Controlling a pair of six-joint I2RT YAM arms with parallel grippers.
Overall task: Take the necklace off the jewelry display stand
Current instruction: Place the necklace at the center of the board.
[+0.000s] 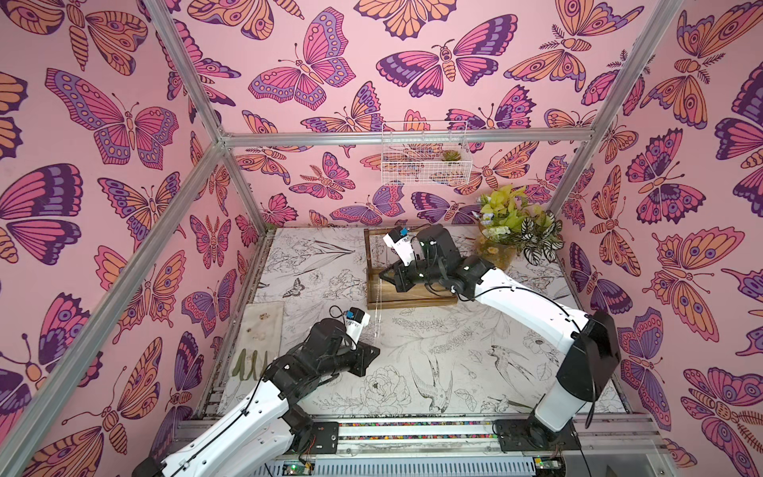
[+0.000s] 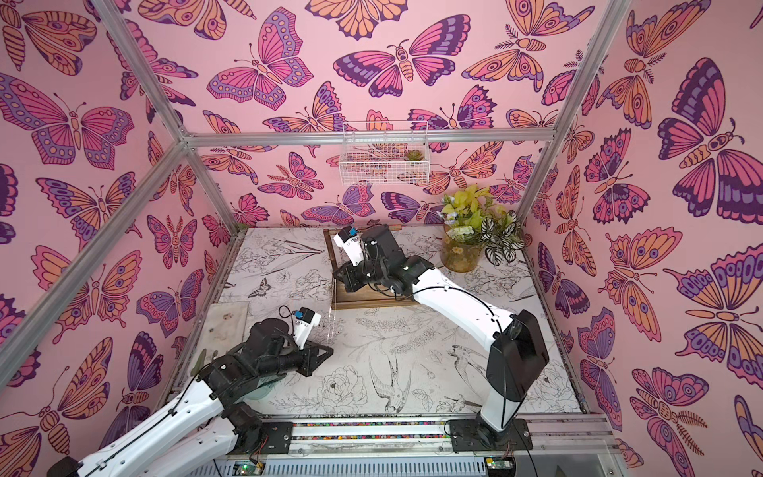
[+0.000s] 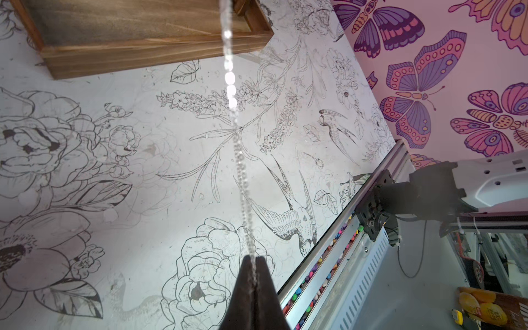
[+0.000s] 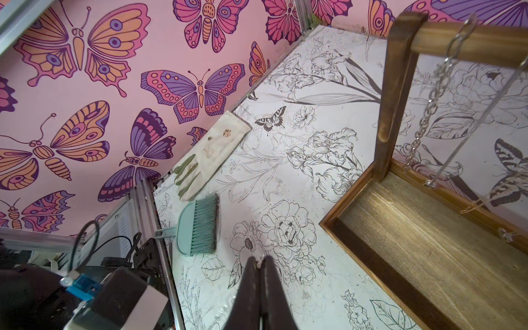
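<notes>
- Front rail (image 1: 417, 431) nearest, with both arm bases mounted on it.
- Left arm reaching over the tabletop (image 1: 475, 351) from the near left corner.
- Glove (image 1: 262, 326) flat at the tabletop's left edge, partly under that arm.
- Teal brush (image 4: 200, 225) just beside the glove's finger end.
- Left fingers (image 3: 243, 288) clenched on the necklace (image 3: 234, 120), the strand pinched between the tips.
- Necklace of clear beads, stretched straight through the air from the left fingers toward the stand (image 1: 417, 301).
- Visible as a thin pale line in both top views (image 1: 377, 314) (image 2: 331, 314), above the tabletop, off the stand's front left corner.
- Crossing the tray corner (image 3: 143, 51) in the left wrist view; touching it or not, cannot tell.
- Right fingers (image 4: 247, 288) pressed together by the stand's left front corner, gripping the necklace, with a pale bead nipped at the tips.
- Far end of the strand meeting those tips in both top views.
- Stand upright toward the rear of the tabletop: wooden tray base, posts, crossbar (image 4: 491, 45).
- Silver chain (image 4: 435, 91) draped over the crossbar, hanging toward the tray, with a thinner strand beside it.
- Potted plant (image 1: 516, 223) to the right of the stand, near the back right corner.
- White wire basket (image 1: 425, 169) hung on the frame bar at the back wall, a small succulent (image 1: 451, 156) inside.
</notes>
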